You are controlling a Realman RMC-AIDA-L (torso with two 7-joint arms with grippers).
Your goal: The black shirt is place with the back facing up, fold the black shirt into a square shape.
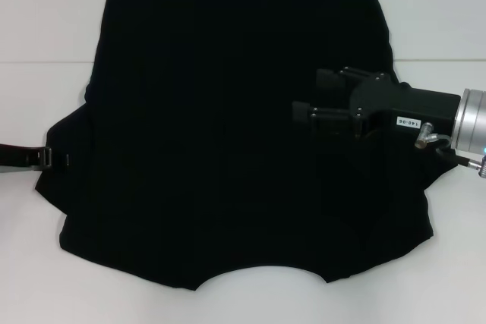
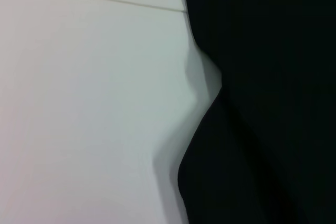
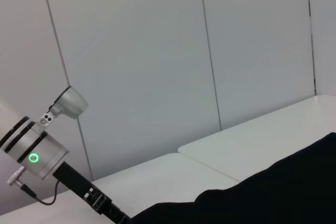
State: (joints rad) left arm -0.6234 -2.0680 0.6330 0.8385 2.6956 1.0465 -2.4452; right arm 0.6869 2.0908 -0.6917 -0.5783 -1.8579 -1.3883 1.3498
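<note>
The black shirt (image 1: 228,149) lies flat and spread on the white table (image 1: 38,28), neckline (the curved notch) at the near edge and sleeves out to each side. The left gripper (image 1: 47,158) sits low at the tip of the left sleeve (image 1: 64,158); whether it is apart or clamped cannot be told. The right gripper (image 1: 323,95) hovers over the shirt's right half, fingers apart and holding nothing.

White table (image 1: 448,263), a seam line crossing it toward 12 o'clock. Black shirt (image 1: 228,149) lies directly on it, spread flat, plain side up. Curved neckline at 6 o'clock, hem at 12, sleeves out toward 9 and 3.
</note>
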